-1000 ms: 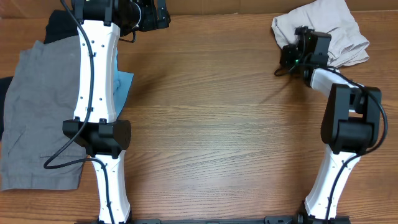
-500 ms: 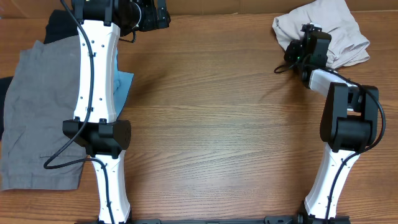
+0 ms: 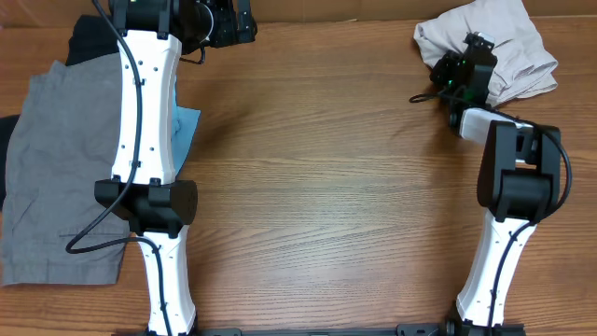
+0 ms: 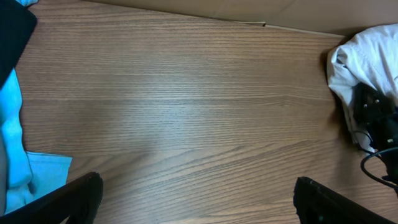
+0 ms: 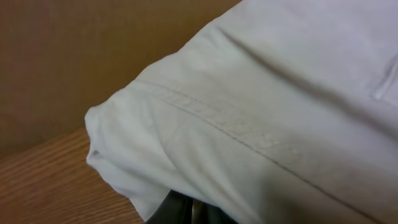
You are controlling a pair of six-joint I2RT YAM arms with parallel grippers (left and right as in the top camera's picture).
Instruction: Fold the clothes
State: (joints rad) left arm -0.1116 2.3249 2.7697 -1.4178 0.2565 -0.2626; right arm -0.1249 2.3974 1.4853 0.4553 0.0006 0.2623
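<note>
Crumpled cream-beige shorts (image 3: 513, 42) lie at the table's far right; they also show in the left wrist view (image 4: 373, 53) and fill the right wrist view (image 5: 267, 93). My right gripper (image 3: 471, 58) is pushed into their left edge. Its dark fingers (image 5: 199, 213) sit close together under a fold of the cloth, which hides the tips. My left gripper (image 3: 244, 23) hangs at the far left-centre, open and empty (image 4: 196, 186) over bare wood. Grey shorts (image 3: 56, 168) lie flat at the left.
A black piece (image 3: 84, 37) and a light-blue piece (image 3: 188, 126) lie beside the grey shorts; the blue one also shows in the left wrist view (image 4: 15, 155). A cardboard wall (image 4: 249, 9) runs along the table's far edge.
My right gripper has moved up and to the right, deeper into the cream shorts, and the shorts' left edge has shifted slightly right. The left arm has not moved.
</note>
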